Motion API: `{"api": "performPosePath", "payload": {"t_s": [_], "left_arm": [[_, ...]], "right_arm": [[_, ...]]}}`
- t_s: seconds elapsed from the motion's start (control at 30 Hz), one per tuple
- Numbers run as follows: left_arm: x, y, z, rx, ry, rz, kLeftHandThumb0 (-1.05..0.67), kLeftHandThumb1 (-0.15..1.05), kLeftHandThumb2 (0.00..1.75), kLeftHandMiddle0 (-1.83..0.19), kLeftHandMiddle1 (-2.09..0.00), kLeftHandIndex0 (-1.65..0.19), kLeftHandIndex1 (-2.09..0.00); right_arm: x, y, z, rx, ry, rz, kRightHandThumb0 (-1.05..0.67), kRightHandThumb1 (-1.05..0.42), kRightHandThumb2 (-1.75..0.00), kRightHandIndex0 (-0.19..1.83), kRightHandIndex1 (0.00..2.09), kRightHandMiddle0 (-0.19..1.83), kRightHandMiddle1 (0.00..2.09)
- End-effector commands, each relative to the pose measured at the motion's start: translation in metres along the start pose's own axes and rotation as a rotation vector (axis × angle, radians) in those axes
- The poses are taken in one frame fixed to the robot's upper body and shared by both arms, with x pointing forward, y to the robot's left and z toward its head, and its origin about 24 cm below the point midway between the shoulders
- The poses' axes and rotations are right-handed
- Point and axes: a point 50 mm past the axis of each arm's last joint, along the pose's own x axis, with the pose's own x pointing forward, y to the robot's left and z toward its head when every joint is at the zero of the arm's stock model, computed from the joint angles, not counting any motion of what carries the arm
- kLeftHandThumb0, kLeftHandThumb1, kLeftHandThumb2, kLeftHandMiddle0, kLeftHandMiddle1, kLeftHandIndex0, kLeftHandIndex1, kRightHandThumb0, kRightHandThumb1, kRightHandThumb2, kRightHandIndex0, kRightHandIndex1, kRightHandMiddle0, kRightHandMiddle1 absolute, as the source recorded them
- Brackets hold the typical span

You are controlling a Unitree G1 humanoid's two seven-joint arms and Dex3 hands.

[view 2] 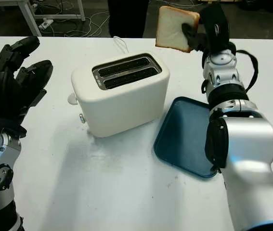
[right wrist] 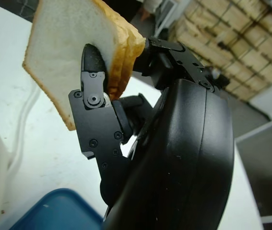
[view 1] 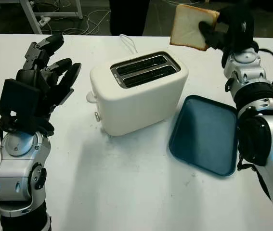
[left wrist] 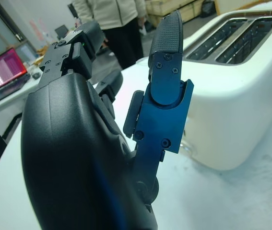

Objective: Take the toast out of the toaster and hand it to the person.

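One slice is all there is to hand over, and the risk lies in how it is held. The left hand [view 1: 45, 72] hovers open, holding nothing, over the tabletop [view 1: 126, 183] beside the white toaster [view 1: 138, 91], whose slots look empty. The right hand [view 1: 223, 33], raised at the far edge beyond the blue tray [view 1: 206, 134], pinches the toast [view 1: 190, 25] near one edge; it could tear or slip free.

Right hand [view 1: 223, 33] raised, clamped; left hand [view 1: 45, 77] open.
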Motion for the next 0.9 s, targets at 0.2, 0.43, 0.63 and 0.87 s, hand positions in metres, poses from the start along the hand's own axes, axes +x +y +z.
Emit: {"api": "performPosePath", "payload": {"t_s": [0.2, 0.43, 0.63, 0.87], "left_arm": [[-0.001, 0.003, -0.002, 0.005, -0.005, 0.003, -0.62, 0.92, 0.21, 0.0, -0.87, -0.06, -0.67], [0.001, 0.003, -0.001, 0.007, 0.0, 0.003, -0.61, 0.92, 0.2, 0.0, -0.86, -0.06, -0.68], [0.002, 0.002, 0.0, 0.005, -0.005, 0.001, -0.61, 0.92, 0.2, 0.0, -0.87, -0.05, -0.69], [0.0, 0.003, 0.0, 0.012, -0.002, 0.005, -0.6, 0.92, 0.21, 0.0, -0.87, -0.04, -0.7]], "right_arm": [[-0.004, 0.01, -0.021, -0.049, 0.042, -0.003, -0.22, -0.92, -0.35, 0.79, 1.75, 0.48, 1.74], [-0.006, 0.01, -0.028, -0.082, 0.04, 0.02, -0.21, -0.92, -0.35, 0.82, 1.75, 0.52, 1.75], [-0.007, 0.011, -0.029, -0.112, 0.039, 0.022, -0.23, -0.92, -0.36, 0.84, 1.75, 0.55, 1.75], [-0.007, 0.008, -0.029, -0.078, 0.031, 0.024, -0.21, -0.92, -0.38, 0.8, 1.75, 0.48, 1.75]]}}
